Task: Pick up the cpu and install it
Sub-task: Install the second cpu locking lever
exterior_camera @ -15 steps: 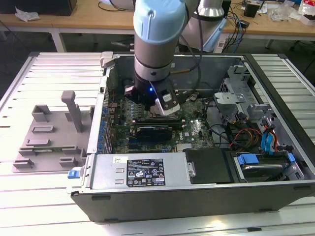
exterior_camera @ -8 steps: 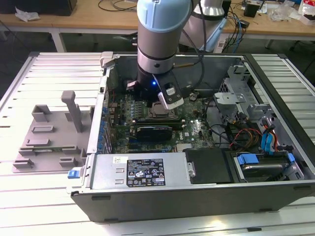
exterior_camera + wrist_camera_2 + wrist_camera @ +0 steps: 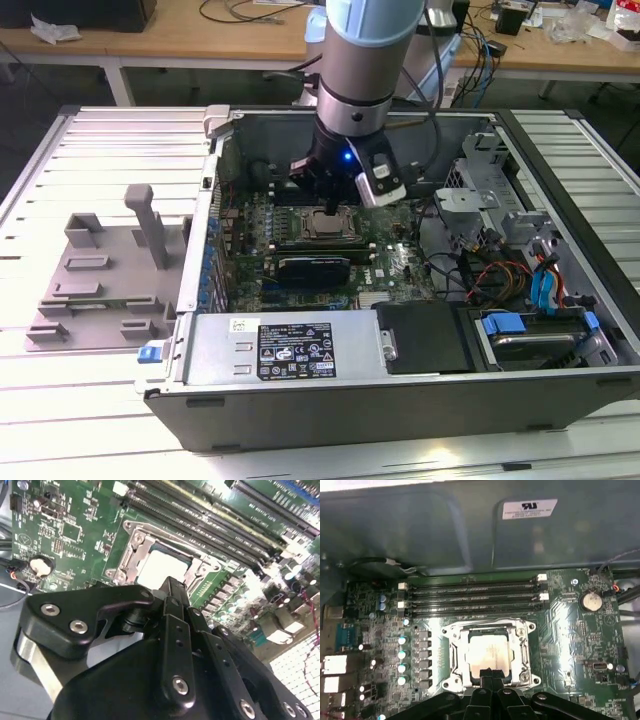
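One claw [image 3: 330, 192] hangs just above the cpu [image 3: 488, 654], its fingertips drawn together over the chip's edge in both wrist views; whether they touch it I cannot tell. The cpu lies flat inside the socket frame [image 3: 454, 655] on the green motherboard [image 3: 570, 630], beside the memory slots [image 3: 470, 597]. The open computer case [image 3: 420, 385] stands on the slatted tabletop [image 3: 60, 400], with a grey tray [image 3: 100, 290] near the tabletop's edge at the exterior view's left.

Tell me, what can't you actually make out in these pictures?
- Whether the jaws are open or shut: in both wrist views the gripper's own black body covers its tips.
- The near edge of the cpu in the socket: the gripper covers it.
- The socket in the exterior view: partly behind the arm.
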`<state>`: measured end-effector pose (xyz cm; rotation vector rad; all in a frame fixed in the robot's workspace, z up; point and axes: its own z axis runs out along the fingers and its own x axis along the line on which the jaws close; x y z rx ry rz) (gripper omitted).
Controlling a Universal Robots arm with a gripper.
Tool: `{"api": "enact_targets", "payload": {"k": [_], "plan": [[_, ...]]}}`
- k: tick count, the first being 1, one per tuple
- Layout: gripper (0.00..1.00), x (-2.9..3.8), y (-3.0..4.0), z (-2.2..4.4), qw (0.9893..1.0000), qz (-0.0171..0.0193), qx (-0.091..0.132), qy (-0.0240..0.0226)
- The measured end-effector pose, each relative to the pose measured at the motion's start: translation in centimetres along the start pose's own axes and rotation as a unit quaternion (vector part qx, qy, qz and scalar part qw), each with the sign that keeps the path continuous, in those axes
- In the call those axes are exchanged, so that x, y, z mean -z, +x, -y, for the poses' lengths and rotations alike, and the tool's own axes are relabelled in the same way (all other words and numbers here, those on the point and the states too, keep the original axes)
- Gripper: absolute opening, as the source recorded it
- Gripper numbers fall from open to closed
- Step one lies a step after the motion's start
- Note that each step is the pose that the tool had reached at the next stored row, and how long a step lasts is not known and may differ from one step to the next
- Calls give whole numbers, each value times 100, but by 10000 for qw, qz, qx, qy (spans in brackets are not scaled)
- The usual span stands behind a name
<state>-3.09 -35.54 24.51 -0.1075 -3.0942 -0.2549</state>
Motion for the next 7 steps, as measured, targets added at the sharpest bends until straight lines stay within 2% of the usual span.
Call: {"api": "enact_targets", "payload": {"k": [7], "plan": [[11,0,-4,-1,10000,0,0,5]]}}
